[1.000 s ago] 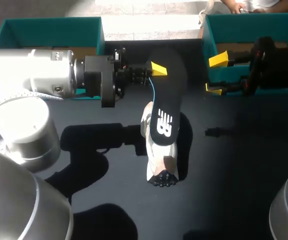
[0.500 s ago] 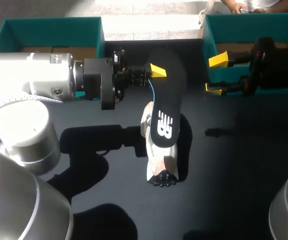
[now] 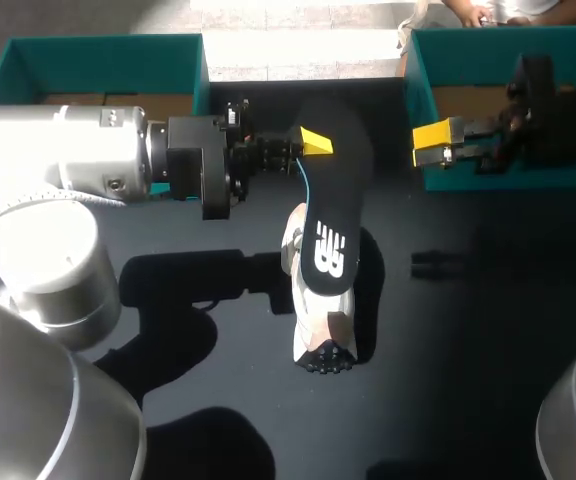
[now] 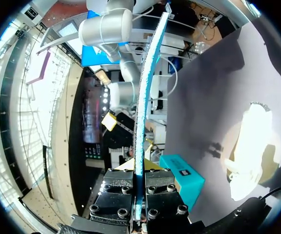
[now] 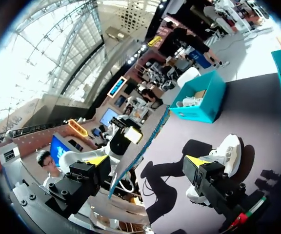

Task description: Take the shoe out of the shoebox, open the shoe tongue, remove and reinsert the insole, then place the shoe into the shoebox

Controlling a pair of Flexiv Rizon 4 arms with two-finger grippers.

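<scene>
Gripping a black insole (image 3: 334, 185) edge-on, left gripper (image 3: 314, 141) clenched on it, white logo (image 3: 330, 250) printed on the insole, white shoe (image 3: 314, 322) lying beneath, right gripper (image 3: 436, 143) spread wide, empty.

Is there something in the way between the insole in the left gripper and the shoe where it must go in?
Nothing visible does. The left gripper holds the insole above the shoe on the table; the right gripper is off to the side, by the teal box.

On the dark table (image 3: 488, 380) lie a white shoe (image 3: 313, 322) and 2 teal shoeboxes (image 3: 98, 48) (image 3: 508, 38).
</scene>
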